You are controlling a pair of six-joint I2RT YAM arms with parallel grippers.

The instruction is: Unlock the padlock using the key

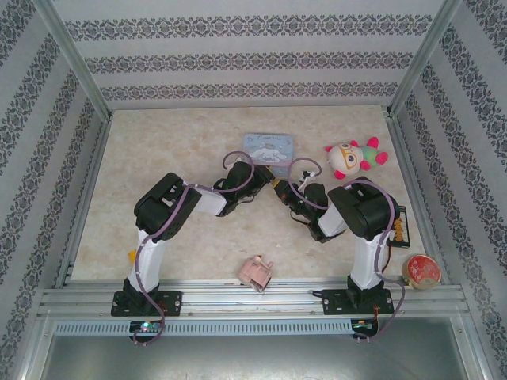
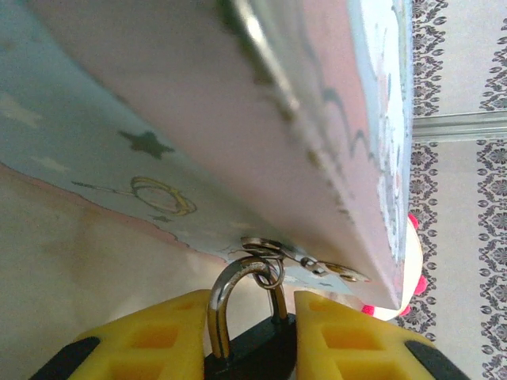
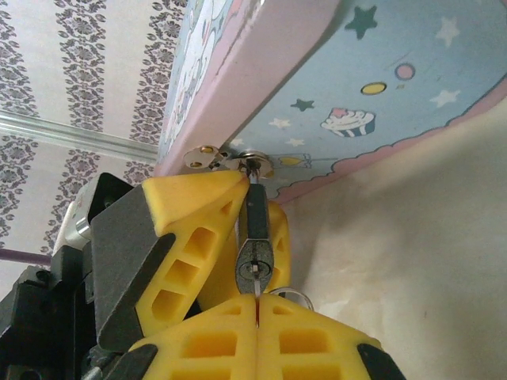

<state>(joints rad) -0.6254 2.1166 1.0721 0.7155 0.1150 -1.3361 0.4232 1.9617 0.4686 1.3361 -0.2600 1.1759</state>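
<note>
Wallpapered walls on three sides: pale, dark ornamental bands running across. Silver metal posts slanting up at back corners. Counter beige, marbled, faintly stained. Ribbed aluminium rail along near edge, slotted strip just beneath, grey panel below that. Light soft and even, shadows faint.

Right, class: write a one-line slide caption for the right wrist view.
Right gripper holds the key at the keyhole of the padlock, gripped by the left gripper's fingers beside the blue tin.
</note>
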